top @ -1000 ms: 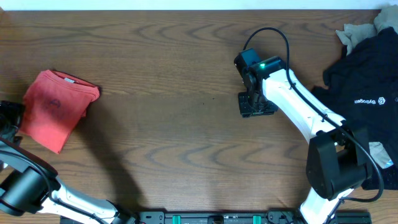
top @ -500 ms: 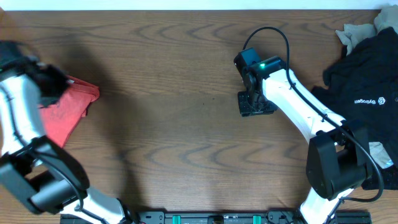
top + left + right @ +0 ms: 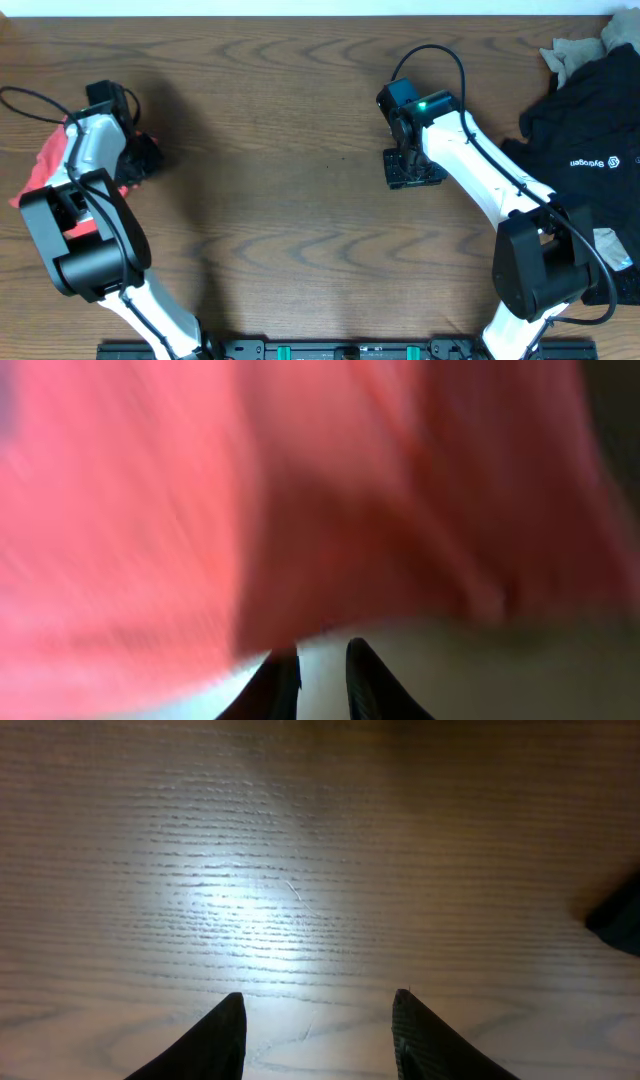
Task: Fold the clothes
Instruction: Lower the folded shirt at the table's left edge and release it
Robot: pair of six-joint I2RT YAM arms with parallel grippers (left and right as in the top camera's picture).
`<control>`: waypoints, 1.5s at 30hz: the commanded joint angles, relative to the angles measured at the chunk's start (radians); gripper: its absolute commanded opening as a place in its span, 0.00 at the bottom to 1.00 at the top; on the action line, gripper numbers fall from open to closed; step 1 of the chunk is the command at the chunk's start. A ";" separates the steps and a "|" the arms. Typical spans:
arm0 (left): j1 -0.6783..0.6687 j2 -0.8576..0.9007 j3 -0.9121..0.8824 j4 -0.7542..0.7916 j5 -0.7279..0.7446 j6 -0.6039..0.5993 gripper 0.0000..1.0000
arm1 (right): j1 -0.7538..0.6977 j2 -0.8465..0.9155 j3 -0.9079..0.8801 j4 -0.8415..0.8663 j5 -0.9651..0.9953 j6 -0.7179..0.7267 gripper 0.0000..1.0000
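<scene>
**Coral tee could be dragged out of shape at the left edge**

The coral-red T-shirt [image 3: 40, 170] lies at the far left of the wooden surface [image 3: 280, 150], largely hidden beneath the left arm [image 3: 85, 150]. In the left wrist view, blurred pink fabric fills nearly the whole frame. The left jaws are drawn close together with only a narrow gap, and we see nothing between them. The blur keeps us from telling whether they are quite closed. The right jaws stand wide apart over bare wood, near the middle of the surface, holding nothing.

We see two main risks. So close to the cloth, the left jaws could catch a single layer rather than the whole thickness, which would pull the shirt out of shape. The surface looks smooth and shows a sheen under the wrist light, so we judge that the shirt would slide rather than stay put. A sideways tug could carry it over the left edge.

The shirt is a soft, matte cloth with rounded creases. The black tee [image 3: 585, 120] lies crumpled at the right edge, its small white logo showing, and a rumpled beige piece [image 3: 572, 50] sits beside it at the far corner. Both are limp and will sag wherever they are lifted.
</scene>
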 commanded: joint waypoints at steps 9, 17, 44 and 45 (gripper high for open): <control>0.117 0.017 0.027 0.214 -0.045 -0.003 0.31 | -0.026 -0.016 0.000 0.003 -0.020 0.010 0.46; 0.100 -0.019 0.073 0.109 0.125 0.071 0.33 | -0.027 -0.016 0.000 0.010 -0.020 0.010 0.47; 0.075 0.050 -0.069 0.299 -0.013 0.059 0.28 | -0.027 -0.016 0.000 -0.007 -0.018 0.010 0.48; 0.085 0.050 -0.063 0.311 -0.011 0.059 0.27 | -0.027 -0.016 0.000 -0.009 -0.020 0.010 0.48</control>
